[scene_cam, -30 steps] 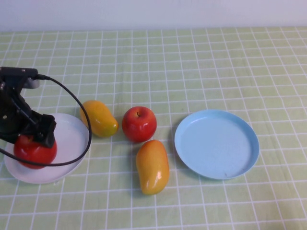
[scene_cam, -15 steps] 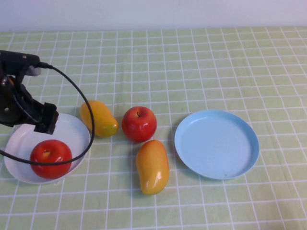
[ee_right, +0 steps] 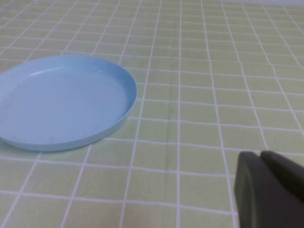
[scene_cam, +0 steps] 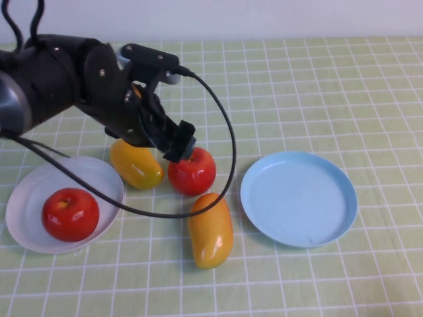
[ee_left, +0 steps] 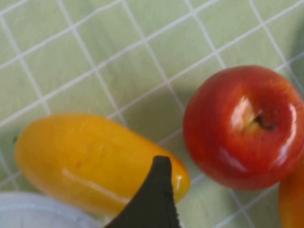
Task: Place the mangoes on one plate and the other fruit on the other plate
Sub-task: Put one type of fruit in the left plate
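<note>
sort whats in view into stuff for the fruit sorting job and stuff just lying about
Job:
- two oblong yellow-orange mangoes
- two round red apples
- round light blue plate
- round white plate
- open left tool
- shut right tool

Lying about:
- green checked tablecloth

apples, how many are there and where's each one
2. One apple sits on the white plate; the other apple is on the cloth between the two mangoes, under the open left gripper. None appear hidden.
</note>
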